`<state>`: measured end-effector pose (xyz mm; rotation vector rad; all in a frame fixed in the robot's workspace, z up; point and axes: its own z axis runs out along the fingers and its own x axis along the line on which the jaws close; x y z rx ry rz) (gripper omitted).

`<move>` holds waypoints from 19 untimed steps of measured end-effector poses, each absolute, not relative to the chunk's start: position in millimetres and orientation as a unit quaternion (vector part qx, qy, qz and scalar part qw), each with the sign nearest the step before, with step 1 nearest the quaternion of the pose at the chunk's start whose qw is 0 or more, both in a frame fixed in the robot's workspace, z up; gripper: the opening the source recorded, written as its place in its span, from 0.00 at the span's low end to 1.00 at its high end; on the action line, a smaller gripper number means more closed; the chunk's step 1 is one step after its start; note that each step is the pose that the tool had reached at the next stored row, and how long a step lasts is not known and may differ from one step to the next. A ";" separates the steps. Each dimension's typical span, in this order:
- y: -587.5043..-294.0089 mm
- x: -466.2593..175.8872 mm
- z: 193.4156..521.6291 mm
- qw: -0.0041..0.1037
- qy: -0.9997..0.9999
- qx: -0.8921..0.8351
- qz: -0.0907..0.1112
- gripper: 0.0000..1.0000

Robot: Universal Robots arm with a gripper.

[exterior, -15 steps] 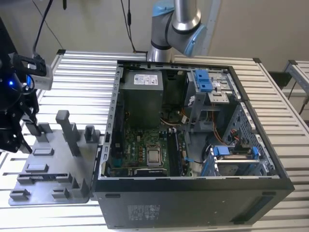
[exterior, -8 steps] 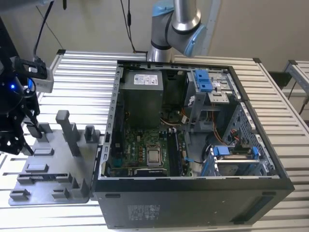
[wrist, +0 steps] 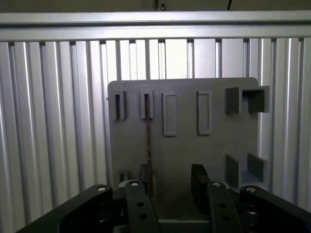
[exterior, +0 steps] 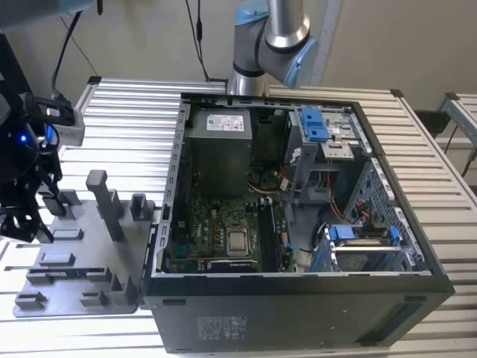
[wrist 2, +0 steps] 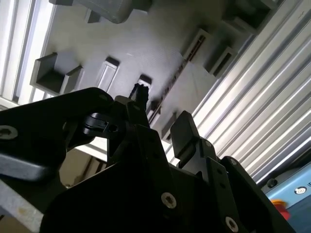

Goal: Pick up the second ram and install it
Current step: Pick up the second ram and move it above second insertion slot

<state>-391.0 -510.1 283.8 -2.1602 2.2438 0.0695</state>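
second ram (wrist: 147, 131): thin dark stick standing on its edge in slotted blocks of the grey fixture plate (wrist: 184, 150), running lengthwise across the plate toward the gripper.
ram in the second wrist view: a dark line (wrist 2: 192, 48) in a slotted block, lined up with one fingertip; contact cannot be told.
gripper (wrist: 171, 177): black fingers spread apart, bare plate showing in the gap, nothing pinched; the ram's near end lies at one finger (wrist: 144, 175), not in the middle of the gap.
gripper in the exterior view: black tool (exterior: 33, 216) at the exterior view's left, hanging over the plate (exterior: 89, 246).
fixture plate: several slots and pockets; one tall grey post rises away from the ram's slot in the exterior view.
table (exterior: 127, 112): ribbed aluminium slats, open on the plate's far sides in both wrist views.
computer case (exterior: 298, 313): lies open-side up just beside the plate, on the exterior view's right.
labels: a white label (exterior: 227, 119) on the power supply (exterior: 218, 156) and a printed patch (exterior: 223, 328) on the case wall; no writing legible.
inside the case: green motherboard (exterior: 216, 224), blue latches (exterior: 313, 123).
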 end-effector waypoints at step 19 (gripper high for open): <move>-517.9 -391.0 259.8 0.013 0.708 -0.705 0.023 0.48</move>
